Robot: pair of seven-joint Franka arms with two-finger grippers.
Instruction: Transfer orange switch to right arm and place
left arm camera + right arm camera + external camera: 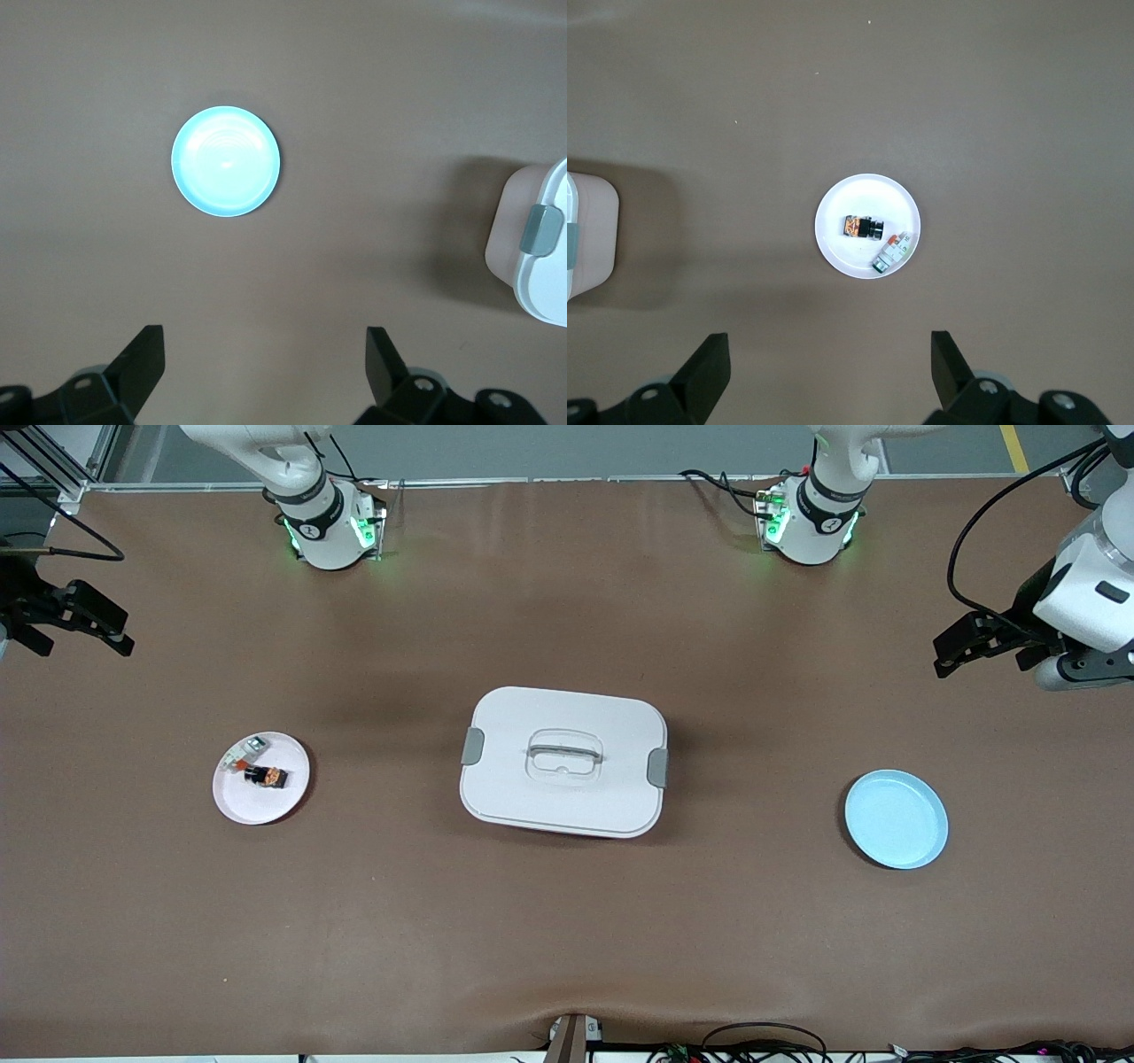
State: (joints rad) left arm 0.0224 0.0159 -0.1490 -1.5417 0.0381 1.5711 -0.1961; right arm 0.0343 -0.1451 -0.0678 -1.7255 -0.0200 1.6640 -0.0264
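The orange switch [266, 776] [861, 227], a tiny black block with orange on top, lies on a small white plate [257, 806] [868, 190] toward the right arm's end of the table. A white-grey block [239, 755] [892, 254] lies on the same plate beside it. My right gripper [124, 633] [829, 341] hangs open and empty high over the table's edge at that end, well apart from the plate. My left gripper [941, 657] [266, 341] hangs open and empty over the left arm's end, with an empty light-blue plate [896, 818] [226, 161] on the table below it.
A white lidded box [564, 762] [545, 257] with grey side clasps and a top handle stands mid-table between the two plates. Brown table covering lies bare around all three. Cables run along the table's front edge [762, 1045].
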